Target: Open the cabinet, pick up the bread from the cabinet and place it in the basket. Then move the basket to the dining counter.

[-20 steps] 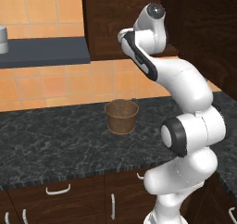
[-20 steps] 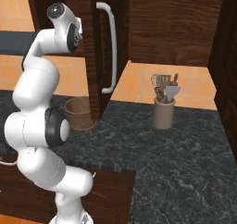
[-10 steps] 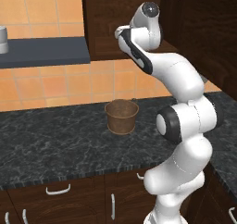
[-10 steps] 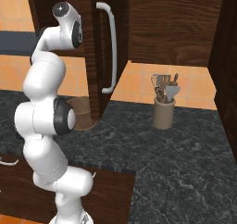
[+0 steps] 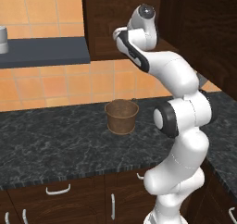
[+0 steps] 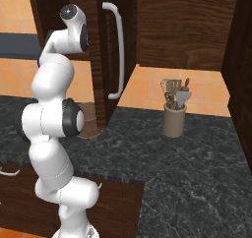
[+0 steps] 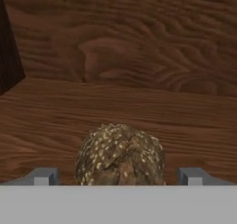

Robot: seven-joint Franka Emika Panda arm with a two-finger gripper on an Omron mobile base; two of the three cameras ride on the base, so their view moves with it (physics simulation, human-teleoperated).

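Observation:
A round, seed-speckled bread (image 7: pixel 120 156) lies on the wooden shelf inside the cabinet (image 5: pixel 106 28). My gripper (image 7: pixel 119 177) is open, and its two fingertips (image 7: pixel 44 176) stand on either side of the loaf, close to it. The cabinet door (image 6: pixel 101 60) is swung open, its long silver handle (image 6: pixel 118 50) facing out. The arm reaches up into the cabinet. The brown basket (image 5: pixel 121 116) stands upright on the black counter below; in the right base view the basket (image 6: pixel 91 126) is partly behind the arm. The dining counter is out of view.
A tan utensil crock (image 6: pixel 174 119) stands on the black marbled counter (image 6: pixel 187 158) to the right of the open door. A grey shelf (image 5: pixel 44 52) with a small metal can (image 5: pixel 3 40) hangs on the tiled wall at left. Low cabinets with curved handles (image 5: pixel 58 189) run under the counter.
The arm's elbow has swung left and the arm stands more upright under the cabinet. The basket, door and crock have not moved.

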